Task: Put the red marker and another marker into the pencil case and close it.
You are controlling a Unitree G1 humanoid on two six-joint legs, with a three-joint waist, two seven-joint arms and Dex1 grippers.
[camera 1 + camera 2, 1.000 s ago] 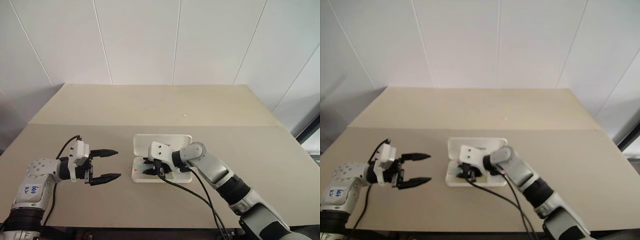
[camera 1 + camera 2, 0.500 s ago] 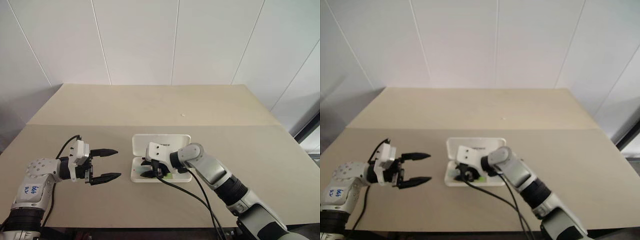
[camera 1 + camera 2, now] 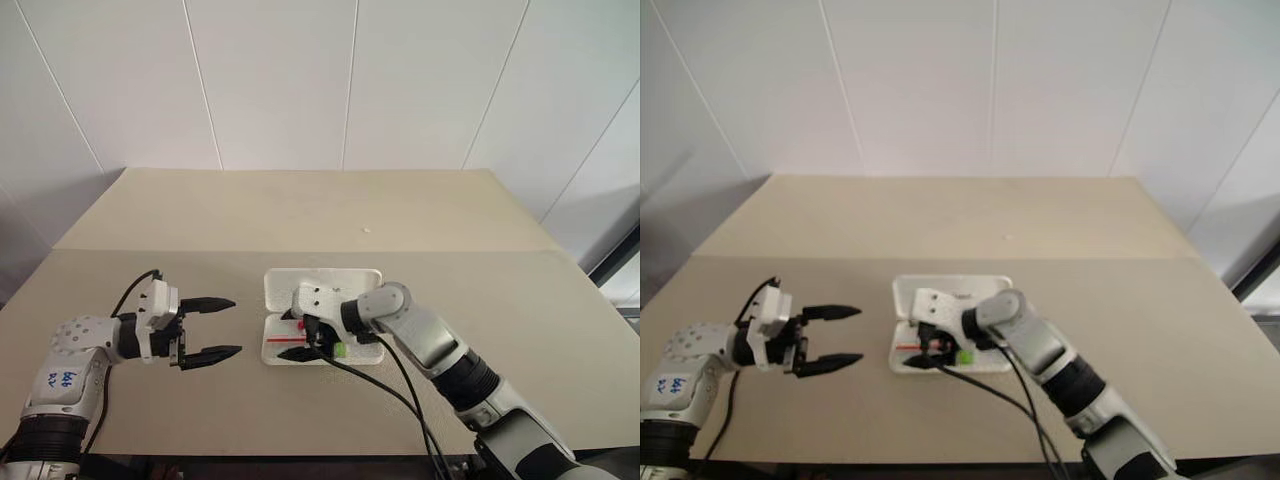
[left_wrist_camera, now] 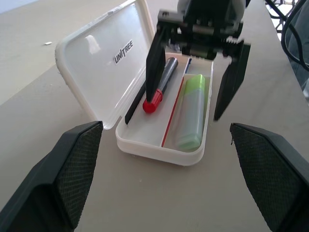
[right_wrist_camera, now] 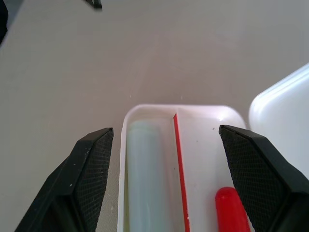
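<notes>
Both markers look to be in place, so the loading part of the task seems done and closing is what remains. The pencil case (image 4: 129, 145) lies open near the middle of the table (image 3: 300, 210), a little toward its front edge, with its lid (image 4: 104, 58) tipped back toward the far edge. A thin red divider (image 4: 173, 113) splits the tray in two. The red marker (image 4: 159, 87) lies in the compartment beside the lid, red cap toward the case's left end, and the light green marker (image 4: 190, 113) lies in the other compartment, toward the table's front edge. The right gripper (image 4: 195, 79) hangs just above the tray with its two black fingers spread wide and nothing between them; one finger stands over the red marker and the other over the tray's front wall. The left gripper (image 3: 208, 328) waits well apart, out toward the table's left side, fingers likewise spread and empty, pointing at the case. The next move probably calls for the right arm to lift clear of the tray, then for one gripper to get behind the raised lid and swing it over the hinge, pressing down until it shuts, without pushing the light case across the table.
</notes>
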